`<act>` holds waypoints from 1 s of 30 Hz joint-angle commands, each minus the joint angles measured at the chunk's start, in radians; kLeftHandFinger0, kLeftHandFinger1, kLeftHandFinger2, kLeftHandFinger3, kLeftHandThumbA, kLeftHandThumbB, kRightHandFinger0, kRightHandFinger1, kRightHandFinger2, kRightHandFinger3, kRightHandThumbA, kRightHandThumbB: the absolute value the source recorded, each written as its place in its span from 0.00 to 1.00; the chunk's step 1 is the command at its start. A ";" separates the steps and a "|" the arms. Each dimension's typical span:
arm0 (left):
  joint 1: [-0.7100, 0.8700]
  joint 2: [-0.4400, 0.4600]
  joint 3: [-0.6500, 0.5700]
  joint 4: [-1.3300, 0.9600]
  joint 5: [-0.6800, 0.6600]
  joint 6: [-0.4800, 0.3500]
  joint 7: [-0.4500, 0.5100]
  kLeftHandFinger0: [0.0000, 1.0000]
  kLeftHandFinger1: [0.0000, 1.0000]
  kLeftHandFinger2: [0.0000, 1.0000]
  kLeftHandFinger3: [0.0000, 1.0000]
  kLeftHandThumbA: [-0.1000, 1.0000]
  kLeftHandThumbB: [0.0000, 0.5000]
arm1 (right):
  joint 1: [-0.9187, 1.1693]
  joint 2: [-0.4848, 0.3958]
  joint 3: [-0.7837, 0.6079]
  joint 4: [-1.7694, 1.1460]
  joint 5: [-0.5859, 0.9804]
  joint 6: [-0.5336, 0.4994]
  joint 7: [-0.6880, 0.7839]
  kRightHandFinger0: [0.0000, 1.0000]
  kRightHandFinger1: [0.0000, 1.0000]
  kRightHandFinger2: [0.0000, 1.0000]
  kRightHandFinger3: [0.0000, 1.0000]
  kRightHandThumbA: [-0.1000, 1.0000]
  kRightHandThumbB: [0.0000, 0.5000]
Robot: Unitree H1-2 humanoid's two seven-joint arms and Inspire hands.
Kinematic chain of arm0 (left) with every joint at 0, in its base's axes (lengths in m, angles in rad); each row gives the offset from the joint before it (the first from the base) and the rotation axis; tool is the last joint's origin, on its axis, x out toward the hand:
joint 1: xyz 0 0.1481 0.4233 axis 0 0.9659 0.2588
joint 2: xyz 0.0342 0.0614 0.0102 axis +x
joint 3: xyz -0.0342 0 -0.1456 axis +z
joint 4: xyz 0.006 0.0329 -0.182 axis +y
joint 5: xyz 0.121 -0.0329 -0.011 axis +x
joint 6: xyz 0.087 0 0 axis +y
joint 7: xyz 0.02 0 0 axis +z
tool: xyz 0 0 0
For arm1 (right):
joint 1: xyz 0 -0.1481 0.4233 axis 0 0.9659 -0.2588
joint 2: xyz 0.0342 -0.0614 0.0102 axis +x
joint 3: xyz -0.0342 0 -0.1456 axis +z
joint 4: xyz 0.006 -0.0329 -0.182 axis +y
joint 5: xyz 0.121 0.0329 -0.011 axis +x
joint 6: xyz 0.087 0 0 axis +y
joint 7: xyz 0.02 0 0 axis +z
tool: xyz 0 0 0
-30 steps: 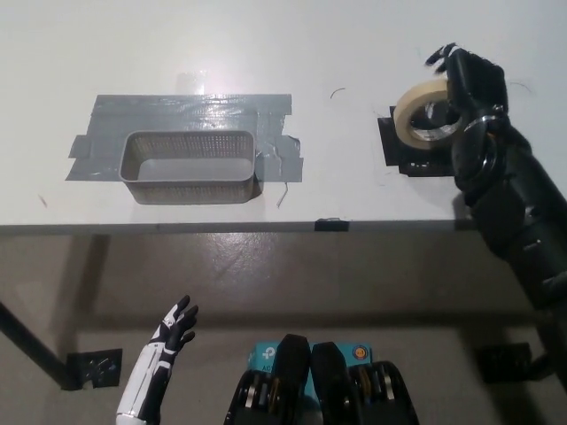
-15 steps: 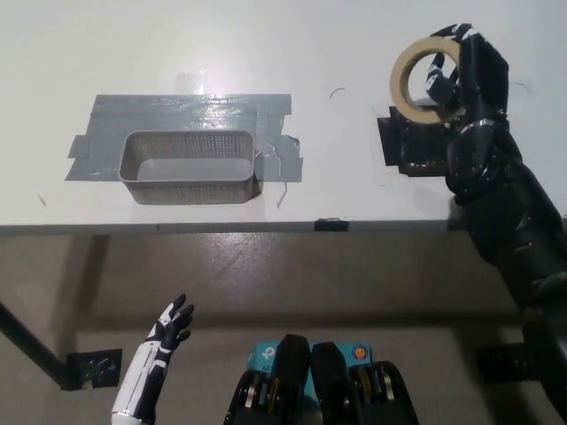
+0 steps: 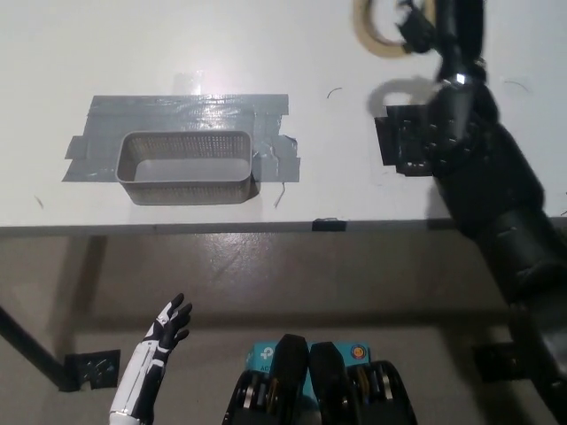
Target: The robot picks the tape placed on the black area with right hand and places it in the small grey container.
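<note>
**Tape lifted clear of the black area, container waiting to the left**

We start with the white table (image 3: 266,53), which fills the far half of the view and ends in a near edge running across the middle. On its left part lies a patch of grey duct tape (image 3: 186,111), and on that patch sits the small grey container (image 3: 187,166), a mesh-walled tray that looks empty. To the right is the black area (image 3: 403,146), now bare, with our black right arm crossing over its right side.

Our right hand (image 3: 443,31) is raised at the far right, near the top edge of the view, with its fingers clamped on the tape (image 3: 376,27). The roll hangs to the left of the hand, above the table and well apart from the container, and its top is cut off by the frame. Our left hand (image 3: 168,323) rests low at the near left, below the table edge, fingers spread and holding nothing.

We judge the roll to be light and stiff, a rigid ring that will not sag or crush. Its smooth outer face could slip, so a hold through the hole, pinching the wall of the ring, seems safest. It may roll if it lands on edge, so we would lay it flat in the tray
</note>
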 commanded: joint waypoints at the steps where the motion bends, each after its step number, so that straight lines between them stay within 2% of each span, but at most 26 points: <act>1: -0.002 0.008 0.001 -0.026 -0.007 -0.015 -0.010 1.00 1.00 1.00 1.00 1.00 0.19 | -0.112 0.040 0.065 -0.027 -0.065 -0.034 -0.046 0.00 0.25 0.70 0.69 0.00 0.33; 2: -0.001 0.009 0.000 -0.029 -0.005 -0.014 -0.010 1.00 1.00 1.00 1.00 1.00 0.18 | -0.119 0.054 0.080 -0.016 -0.067 -0.036 -0.048 0.00 0.25 0.71 0.63 0.00 0.32; 3: 0.000 0.008 -0.001 -0.029 -0.008 -0.018 -0.013 1.00 1.00 1.00 1.00 1.00 0.19 | -0.134 0.071 0.103 0.019 -0.077 -0.048 -0.057 0.00 0.27 0.75 0.67 0.00 0.30; 6: 0.001 0.008 -0.007 -0.028 -0.001 -0.019 -0.014 1.00 1.00 1.00 1.00 1.00 0.19 | -0.147 0.105 0.132 0.050 -0.073 -0.032 -0.051 0.00 0.35 0.76 0.86 0.00 0.25; 7: -0.001 0.006 -0.012 -0.029 0.005 -0.019 -0.013 1.00 1.00 1.00 1.00 1.00 0.17 | -0.159 0.127 0.154 0.082 -0.088 -0.027 -0.067 0.00 0.34 0.74 0.89 0.00 0.29; 9: -0.003 0.003 -0.017 -0.031 0.006 -0.014 -0.014 1.00 1.00 1.00 1.00 1.00 0.17 | -0.173 0.151 0.184 0.123 -0.110 -0.019 -0.101 0.00 0.28 0.70 0.87 0.00 0.30; 11: -0.008 0.005 -0.024 -0.033 0.009 -0.016 -0.017 1.00 1.00 1.00 1.00 1.00 0.15 | -0.183 0.187 0.190 0.177 -0.090 -0.060 -0.122 0.00 0.26 0.69 0.81 0.00 0.31; 12: -0.010 0.006 -0.026 -0.036 0.009 -0.011 -0.017 1.00 1.00 1.00 1.00 1.00 0.15 | -0.189 0.204 0.187 0.195 -0.075 -0.047 -0.102 0.00 0.30 0.69 0.86 0.00 0.25; 14: -0.015 0.006 -0.034 -0.041 0.012 -0.003 -0.019 1.00 1.00 1.00 1.00 1.00 0.14 | -0.199 0.227 0.206 0.221 -0.090 -0.029 -0.104 0.00 0.35 0.69 0.89 0.00 0.24; 17: -0.024 0.007 -0.046 -0.034 0.013 -0.002 -0.026 1.00 1.00 1.00 1.00 1.00 0.15 | -0.216 0.247 0.236 0.264 -0.108 -0.034 -0.116 0.00 0.32 0.70 0.91 0.00 0.26; 18: -0.026 0.005 -0.050 -0.035 0.015 0.001 -0.026 1.00 1.00 1.00 1.00 1.00 0.19 | -0.225 0.268 0.252 0.295 -0.112 -0.038 -0.117 0.00 0.31 0.71 0.91 0.00 0.24; 20: -0.028 0.002 -0.056 -0.038 0.020 0.008 -0.027 1.00 1.00 1.00 1.00 1.00 0.23 | -0.227 0.284 0.267 0.327 -0.110 -0.044 -0.125 0.00 0.33 0.74 0.93 0.00 0.26; 24: -0.033 -0.011 -0.066 -0.045 0.021 0.007 -0.024 1.00 1.00 1.00 1.00 1.00 0.16 | -0.225 0.316 0.305 0.390 -0.120 -0.042 -0.139 0.00 0.32 0.74 0.95 0.00 0.29; 30: -0.042 -0.007 -0.076 -0.069 0.025 0.041 -0.029 1.00 1.00 1.00 1.00 1.00 0.19 | -0.204 0.331 0.337 0.433 -0.115 -0.023 -0.126 0.00 0.35 0.78 0.94 0.00 0.32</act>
